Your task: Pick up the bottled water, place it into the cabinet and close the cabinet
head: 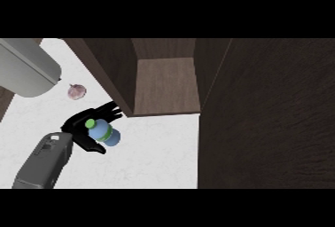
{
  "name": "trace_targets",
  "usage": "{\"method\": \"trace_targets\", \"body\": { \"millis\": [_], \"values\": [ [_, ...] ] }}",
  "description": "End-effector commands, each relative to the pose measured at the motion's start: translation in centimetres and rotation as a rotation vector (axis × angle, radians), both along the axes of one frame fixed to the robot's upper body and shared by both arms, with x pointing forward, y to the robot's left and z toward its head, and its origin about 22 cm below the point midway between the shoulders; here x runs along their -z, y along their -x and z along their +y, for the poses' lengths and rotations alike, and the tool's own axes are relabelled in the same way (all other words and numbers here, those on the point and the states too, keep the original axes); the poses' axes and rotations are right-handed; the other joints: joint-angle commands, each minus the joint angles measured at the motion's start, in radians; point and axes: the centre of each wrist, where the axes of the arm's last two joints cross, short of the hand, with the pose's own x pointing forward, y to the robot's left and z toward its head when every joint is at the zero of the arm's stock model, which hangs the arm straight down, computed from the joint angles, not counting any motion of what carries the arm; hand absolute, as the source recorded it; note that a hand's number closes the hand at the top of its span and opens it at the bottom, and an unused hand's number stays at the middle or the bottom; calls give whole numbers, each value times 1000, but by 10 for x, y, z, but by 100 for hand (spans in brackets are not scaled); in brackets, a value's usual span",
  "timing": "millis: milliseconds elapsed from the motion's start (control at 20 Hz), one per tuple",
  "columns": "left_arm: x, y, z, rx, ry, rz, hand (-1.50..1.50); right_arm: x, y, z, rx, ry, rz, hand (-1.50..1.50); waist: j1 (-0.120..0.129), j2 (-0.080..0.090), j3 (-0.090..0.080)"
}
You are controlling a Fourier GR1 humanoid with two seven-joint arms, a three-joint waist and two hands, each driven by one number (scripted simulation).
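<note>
Hand: my left hand (83, 128) is open beside the bottle (104, 132), green cap toward the wrist, fingertips touching the cabinet's (167, 84) left wall.
Bottle: standing on the counter (150, 150), just left of the open shelf, not yet inside.
Risk 1: I judge the fingers or bottle may catch the left wall on entry.
Risk 2: the door (268, 115) stands open at right; an overshoot could strike it.
Risk 3: a tilted bottle may topple on release.
Right hand: out of view.

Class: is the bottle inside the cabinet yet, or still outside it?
Outside. The bottle is standing on the counter, left of the cabinet.
</note>
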Motion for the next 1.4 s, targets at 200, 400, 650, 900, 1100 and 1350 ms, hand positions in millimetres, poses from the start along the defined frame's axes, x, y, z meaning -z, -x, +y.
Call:
{"method": "trace_targets", "body": {
  "millis": [200,400,650,900,1100,1350],
  "values": [
    [28,15,-27,184,210,108,-150,7,-10,6,-14,0,11,-150,7,8,-7],
    [29,12,-35,197,226,130,-150,6,-4,5,-17,-18,3,-150,-14,6,-7],
    [25,8,-50,271,249,127,-150,7,-10,8,-15,-7,20,-150,-3,7,-7],
    [30,13,-59,298,254,125,150,7,-7,4,9,4,18,-150,-1,2,-6],
    [32,13,-71,310,295,125,150,7,-11,7,11,-2,14,-150,9,2,-6],
    [27,13,-55,305,311,106,150,13,-11,1,12,7,22,-150,18,0,-5]
  ]
}}
